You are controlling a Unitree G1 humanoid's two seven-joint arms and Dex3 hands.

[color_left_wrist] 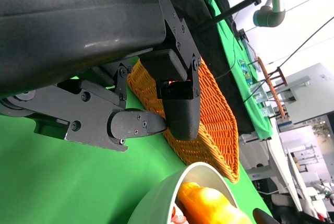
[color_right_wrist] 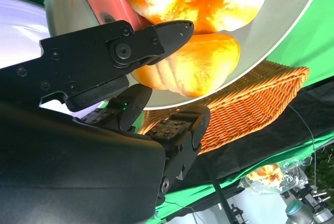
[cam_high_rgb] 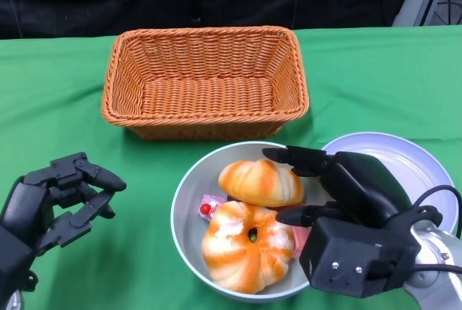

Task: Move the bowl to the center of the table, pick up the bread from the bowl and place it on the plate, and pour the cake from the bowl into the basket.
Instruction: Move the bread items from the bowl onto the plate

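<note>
Head view: pale grey round bowl (cam_high_rgb: 189, 201) sits on the green cloth-covered table (cam_high_rgb: 50, 108), just in front of the woven orange wicker basket (cam_high_rgb: 206, 82) and touching the white round plate (cam_high_rgb: 411, 162) on its right.
Bowl contents: two orange-and-white glazed bread rolls, rear one (cam_high_rgb: 261, 182) with its long axis running side to side, front one (cam_high_rgb: 247, 246) ring-like; a pink wrapped cake (cam_high_rgb: 211, 207) lies under them against the left wall.
Key relation: right hand (cam_high_rgb: 346, 201) reaches over the bowl's right rim, fingers spread on either side of the rear roll; whether they touch it is unclear. It holds nothing yet and is far the nearer hand.
Left hand (cam_high_rgb: 58, 198): fingers closed, empty, well apart from the bowl, above the bare cloth.
Right wrist view: bowl fills the upper part, rear roll (color_right_wrist: 195, 70) between a finger (color_right_wrist: 156, 38) and the lower fingers, basket (color_right_wrist: 250, 104) beyond.
Left wrist view: own fingers (color_left_wrist: 180, 109) closed on nothing, basket (color_left_wrist: 214, 114) behind, bowl rim (color_left_wrist: 172, 192) close.
Room: black backdrop behind the table; lab stands and equipment further off.
</note>
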